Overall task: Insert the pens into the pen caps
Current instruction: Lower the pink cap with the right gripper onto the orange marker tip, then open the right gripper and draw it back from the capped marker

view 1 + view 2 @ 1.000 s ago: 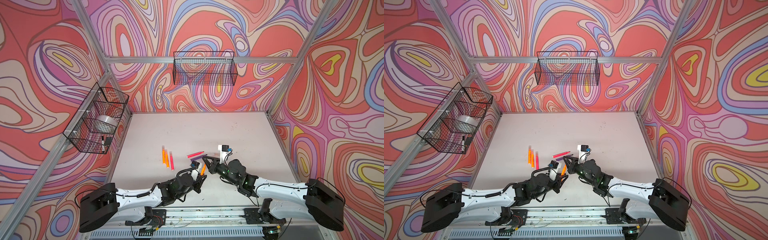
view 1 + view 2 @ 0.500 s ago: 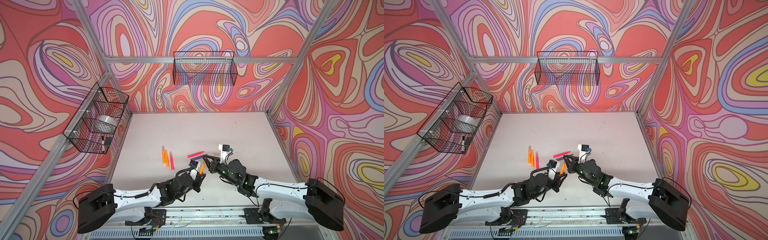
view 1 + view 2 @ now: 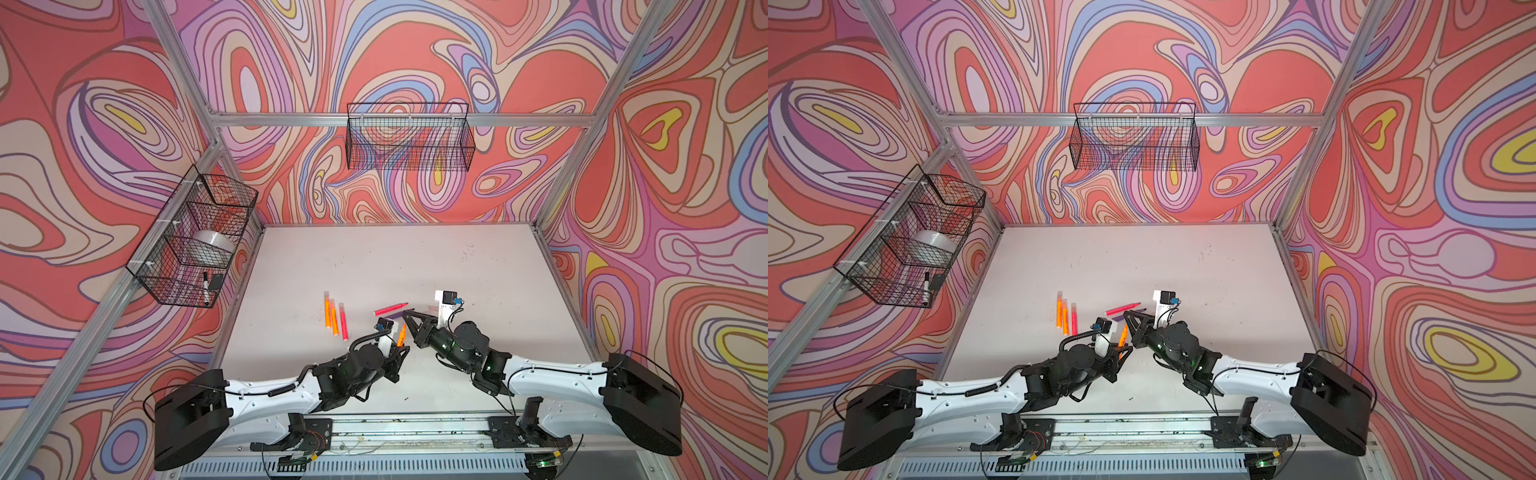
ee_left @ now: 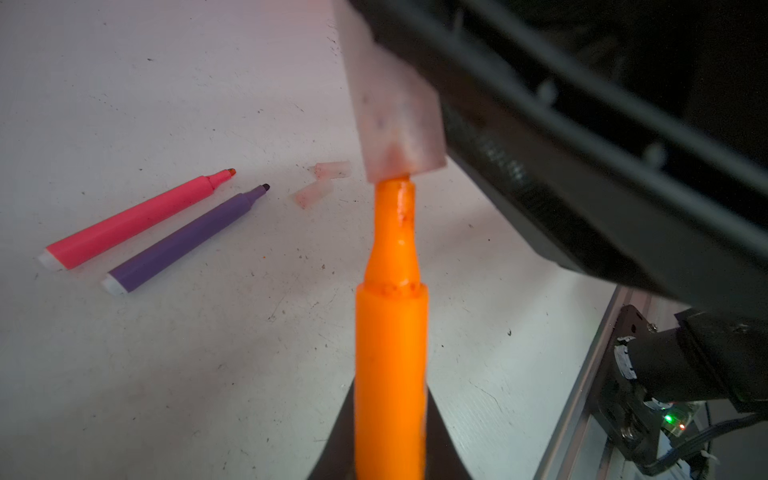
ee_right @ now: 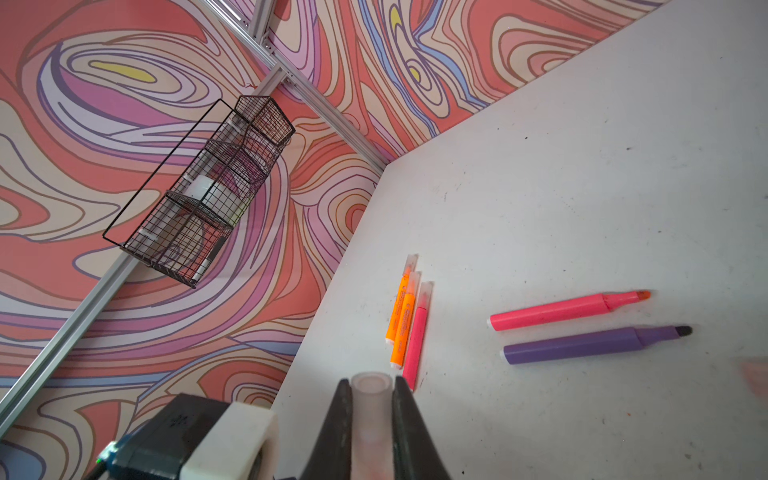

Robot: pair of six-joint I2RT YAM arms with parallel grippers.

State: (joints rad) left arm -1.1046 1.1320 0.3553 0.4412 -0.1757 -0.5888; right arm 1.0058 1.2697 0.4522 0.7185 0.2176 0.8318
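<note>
Fingers of the left gripper [image 3: 402, 349] are clamped nearly shut on the barrel of an orange pen [image 4: 390, 353], held clear of the table [image 3: 374, 257] with its bare tip raised. The right gripper [image 5: 371, 388], its fingers likewise pinched close, holds a clear cap [image 5: 371, 419] by its sides, open mouth facing outward. In the left wrist view that cap's mouth meets the orange pen's tip; whether the tip has entered cannot be told, as the cap is blurred. Everything else lies flat on the table, placed here from the orange pen as the top views show it. A bare pink pen [image 3: 390, 308] lies just behind it, and a bare purple pen [image 4: 183, 241] lies between the two, partly hidden by the right gripper. Behind and to the left are three capped pens [image 3: 333, 318] side by side, two orange and one pink. Two loose caps [image 4: 332, 169] lie close together beyond the orange pen's tip.
</note>
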